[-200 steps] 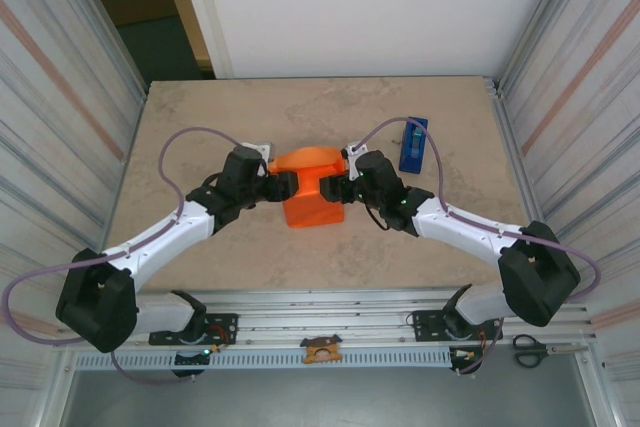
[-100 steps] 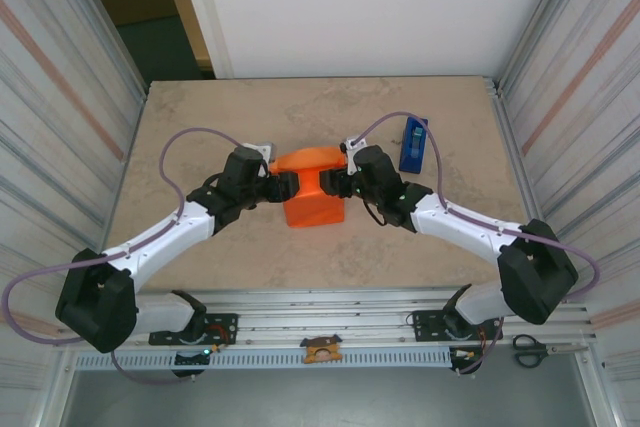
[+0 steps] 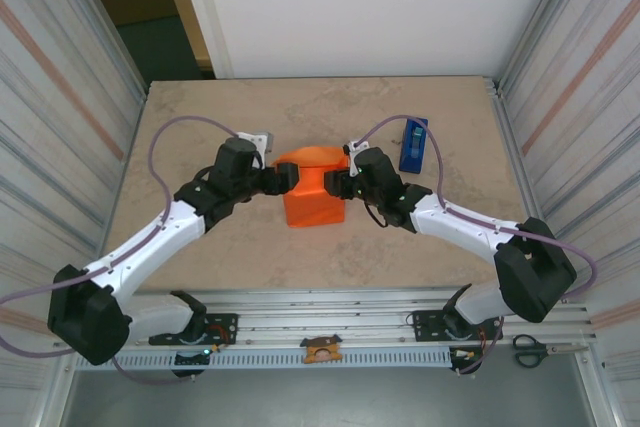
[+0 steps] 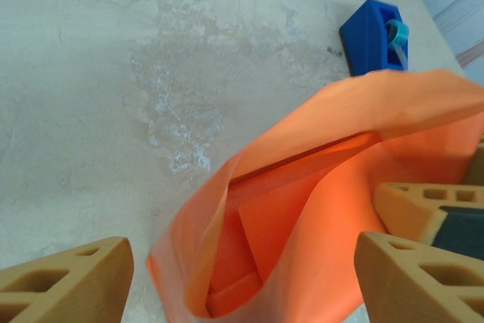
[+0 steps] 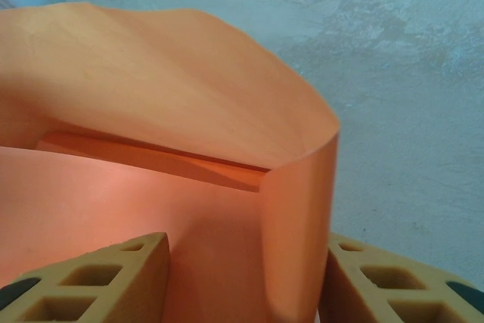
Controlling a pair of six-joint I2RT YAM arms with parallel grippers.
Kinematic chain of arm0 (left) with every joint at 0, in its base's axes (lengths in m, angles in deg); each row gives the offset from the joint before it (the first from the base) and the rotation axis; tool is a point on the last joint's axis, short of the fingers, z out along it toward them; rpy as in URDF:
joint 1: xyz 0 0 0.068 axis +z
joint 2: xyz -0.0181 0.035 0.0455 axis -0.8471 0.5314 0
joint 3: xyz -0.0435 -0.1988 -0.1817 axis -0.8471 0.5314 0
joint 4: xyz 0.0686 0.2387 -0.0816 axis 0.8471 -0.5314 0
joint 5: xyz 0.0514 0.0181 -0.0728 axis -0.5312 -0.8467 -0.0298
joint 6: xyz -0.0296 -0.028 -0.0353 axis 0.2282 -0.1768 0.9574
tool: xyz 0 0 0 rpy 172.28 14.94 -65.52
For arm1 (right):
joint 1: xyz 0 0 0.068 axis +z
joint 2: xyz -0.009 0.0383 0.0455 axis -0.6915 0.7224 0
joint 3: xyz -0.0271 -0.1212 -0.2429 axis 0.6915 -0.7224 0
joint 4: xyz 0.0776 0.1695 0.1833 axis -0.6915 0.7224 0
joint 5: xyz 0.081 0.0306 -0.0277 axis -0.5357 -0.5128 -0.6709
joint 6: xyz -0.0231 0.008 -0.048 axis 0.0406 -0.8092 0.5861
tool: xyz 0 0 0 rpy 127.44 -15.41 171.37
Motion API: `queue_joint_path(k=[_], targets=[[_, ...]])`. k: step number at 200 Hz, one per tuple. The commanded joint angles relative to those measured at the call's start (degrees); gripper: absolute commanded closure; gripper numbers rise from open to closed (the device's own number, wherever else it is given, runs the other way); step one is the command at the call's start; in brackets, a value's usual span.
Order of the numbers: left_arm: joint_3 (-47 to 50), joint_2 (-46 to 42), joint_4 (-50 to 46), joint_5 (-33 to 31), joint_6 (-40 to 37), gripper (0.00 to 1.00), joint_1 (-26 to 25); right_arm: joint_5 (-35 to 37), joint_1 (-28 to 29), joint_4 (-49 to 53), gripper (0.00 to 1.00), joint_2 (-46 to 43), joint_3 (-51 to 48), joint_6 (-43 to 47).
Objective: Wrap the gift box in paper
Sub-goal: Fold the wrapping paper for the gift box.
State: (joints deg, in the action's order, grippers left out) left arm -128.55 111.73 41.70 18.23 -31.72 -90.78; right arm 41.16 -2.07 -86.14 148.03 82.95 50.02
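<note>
My left gripper (image 4: 240, 274) is released, its jaws spread wide to either side of the open end of the paper (image 4: 325, 156) without pinching it. The right gripper (image 5: 246, 259) is also parted. A standing fold of the sheet passes between its jaws and seems to lie against one finger, so I judge it unclamped. The paper is curled into a loose sleeve at mid-table (image 3: 200, 117) between the two grippers. The darker orange-red panels inside it I take to be the gift box (image 4: 253, 236). A blue tape dispenser (image 3: 413, 144) stands apart, beyond the right gripper. The step in hand appears to be folding the end flaps. To do it well, I would close each gripper on a single layer near its edge. I would then draw both flaps inward together, keeping the sheet taut against the box so the box does not slide, and press the overlap flat ready for tape. No brand, label or legible writing is visible on any item.
</note>
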Motion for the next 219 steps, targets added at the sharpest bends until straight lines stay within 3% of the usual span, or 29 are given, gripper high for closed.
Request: queue_joint_path(k=[1, 30, 96, 152, 173, 201, 219], targets=[[-0.52, -0.26, -3.68, -4.73, 3.43, 0.26, -1.64, -0.33, -0.69, 6.94, 0.51, 1.71, 0.0, -0.1], [-2.67, 2.35, -7.57, -11.58, 6.04, 0.24, -5.37, -0.84, -0.76, 7.11, 0.52, 1.64, -0.13, -1.27], [-2.79, 5.55, -5.73, -14.84, 7.71, 0.22, -6.14, -2.07, -0.52, 6.9, 0.51, 2.25, 0.81, -2.14], [-3.76, 11.12, -8.14, -13.83, 7.03, 0.22, -6.14, -3.39, -0.27, 8.02, 0.49, 1.27, 1.62, -2.06], [-1.45, 9.7, -7.68, -14.28, 7.77, 0.24, -6.18, -2.98, -0.37, 8.74, 0.43, 0.0, 2.84, -1.82], [1.48, 7.1, -4.42, -13.06, 6.51, 0.25, -6.12, -1.5, -0.71, 8.0, 0.41, -0.94, 3.77, -0.58], [1.02, 7.39, -4.55, -12.44, 5.75, 0.26, -6.13, -7.32, -1.71, 5.53, 0.4, -0.49, 4.05, -0.76]])
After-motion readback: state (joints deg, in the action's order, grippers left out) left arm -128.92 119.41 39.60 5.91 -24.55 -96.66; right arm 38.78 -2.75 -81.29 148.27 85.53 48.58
